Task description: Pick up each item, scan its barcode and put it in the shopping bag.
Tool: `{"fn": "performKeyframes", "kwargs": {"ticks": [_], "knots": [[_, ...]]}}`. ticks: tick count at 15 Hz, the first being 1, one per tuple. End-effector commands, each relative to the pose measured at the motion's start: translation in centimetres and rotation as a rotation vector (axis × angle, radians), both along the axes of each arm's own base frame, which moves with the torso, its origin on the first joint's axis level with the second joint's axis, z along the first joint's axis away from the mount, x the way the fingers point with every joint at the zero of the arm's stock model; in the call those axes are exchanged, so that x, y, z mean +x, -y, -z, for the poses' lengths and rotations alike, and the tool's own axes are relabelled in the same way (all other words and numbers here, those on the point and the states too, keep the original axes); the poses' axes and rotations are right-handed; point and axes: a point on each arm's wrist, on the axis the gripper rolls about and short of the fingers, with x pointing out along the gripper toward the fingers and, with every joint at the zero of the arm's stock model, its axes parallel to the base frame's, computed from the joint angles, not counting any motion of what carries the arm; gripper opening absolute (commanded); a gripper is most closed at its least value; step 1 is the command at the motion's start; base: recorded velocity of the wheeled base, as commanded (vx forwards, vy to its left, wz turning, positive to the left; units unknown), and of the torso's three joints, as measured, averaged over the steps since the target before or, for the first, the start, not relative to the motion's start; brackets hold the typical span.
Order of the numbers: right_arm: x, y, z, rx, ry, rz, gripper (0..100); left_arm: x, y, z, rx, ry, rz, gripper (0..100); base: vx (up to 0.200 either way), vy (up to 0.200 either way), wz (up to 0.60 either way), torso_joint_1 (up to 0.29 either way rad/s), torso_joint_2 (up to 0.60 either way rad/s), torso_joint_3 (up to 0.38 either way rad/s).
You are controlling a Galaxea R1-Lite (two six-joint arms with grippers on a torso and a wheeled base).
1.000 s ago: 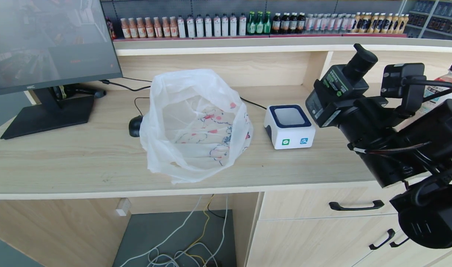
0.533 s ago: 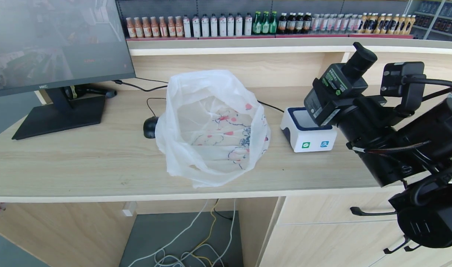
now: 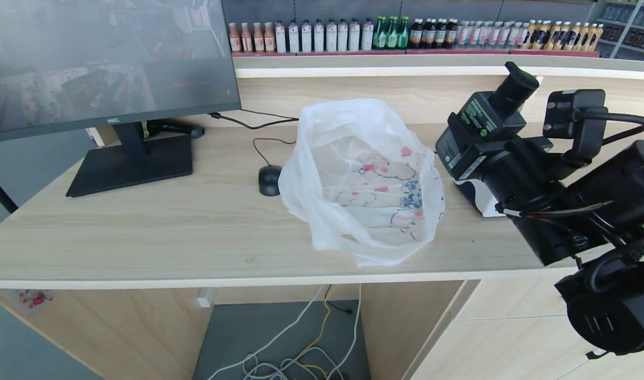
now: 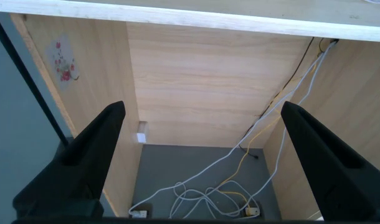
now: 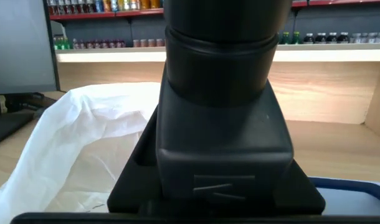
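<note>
Head view, centre: white plastic shopping bag (image 3: 364, 179) looks empty, so everything remains. Left gripper (image 4: 199, 121) fingers released; right gripper (image 3: 485, 132), cannot tell.

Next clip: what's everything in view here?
shopping bag: one, translucent white, printed, mid-counter.
scanner: one, white, right of the bag, partly behind the right arm.
monitor: one, black, counter's left rear.
mouse: one, black, left of the bag.
counter: one, light wood.
bottles: one row, mixed colours, rear shelf.
cables: several, white and yellow, under the counter.
left gripper: one, black, open, below the counter's edge.
right arm: one, black, over the counter's right end.
</note>
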Motion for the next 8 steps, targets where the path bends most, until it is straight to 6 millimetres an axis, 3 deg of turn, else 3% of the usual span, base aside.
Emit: {"fn": "performKeyframes", "kwargs": {"ticks": [1, 4, 8], "knots": [[-0.1, 0.1, -0.1, 0.002, 0.004, 0.001, 0, 0.0, 0.0, 0.0, 0.001, 0.001, -0.001, 100, 0.000, 0.000, 0.00, 0.000, 0.00, 0.000], [-0.2, -0.1, -0.1, -0.002, 0.004, -0.005, 0, 0.0, 0.0, 0.0, 0.001, 0.001, -0.001, 100, 0.000, 0.000, 0.00, 0.000, 0.00, 0.000], [-1.5, -1.8, -0.2, -0.005, 0.008, -0.085, 0, 0.0, 0.0, 0.0, 0.001, 0.001, -0.001, 100, 0.000, 0.000, 0.00, 0.000, 0.00, 0.000]]}}
